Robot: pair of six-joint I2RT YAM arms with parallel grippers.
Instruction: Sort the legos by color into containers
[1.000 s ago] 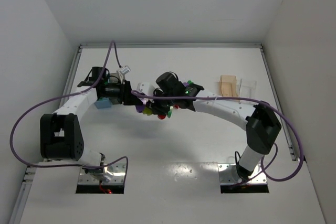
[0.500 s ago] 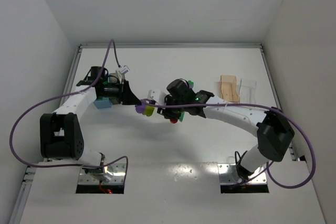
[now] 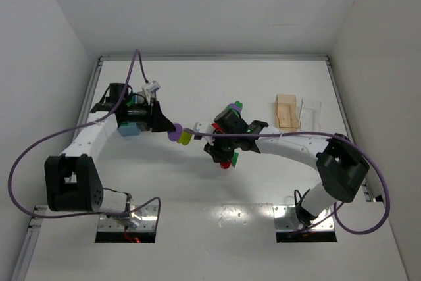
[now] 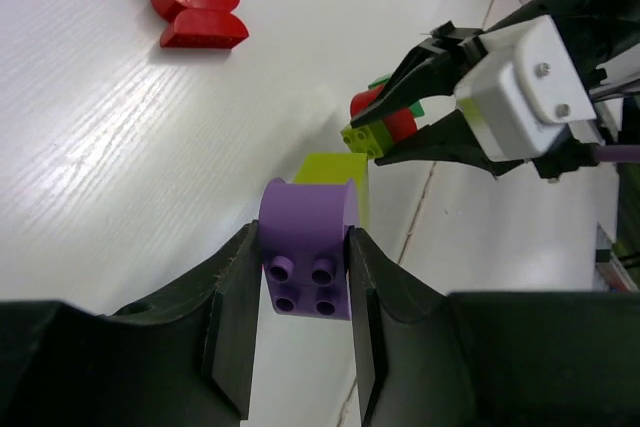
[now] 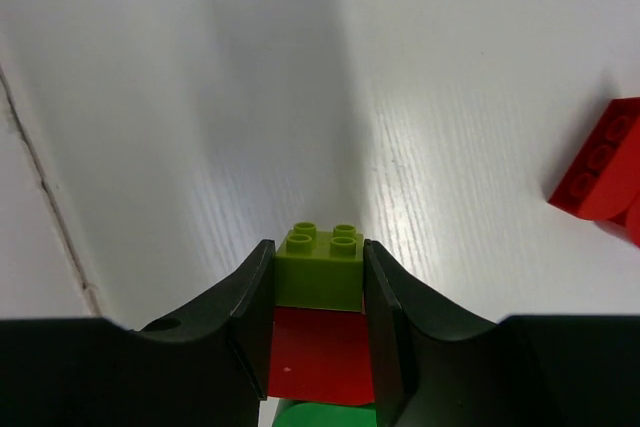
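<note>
White tabletop [image 3: 263, 77]; only overhead view shows the peach container [image 3: 287, 111].

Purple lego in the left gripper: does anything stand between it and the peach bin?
Yes: the right gripper, shut on a lime-red-green stack, sits across the straight line from the purple lego to the peach bin.

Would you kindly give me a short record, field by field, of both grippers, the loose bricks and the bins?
left gripper: shut on purple brick
right gripper: shut on brick stack, lime at the tip, then red, then green
red bricks: loose on the table
peach bin: far right, beside clear bin
light blue bin: partly hidden by left arm
</note>
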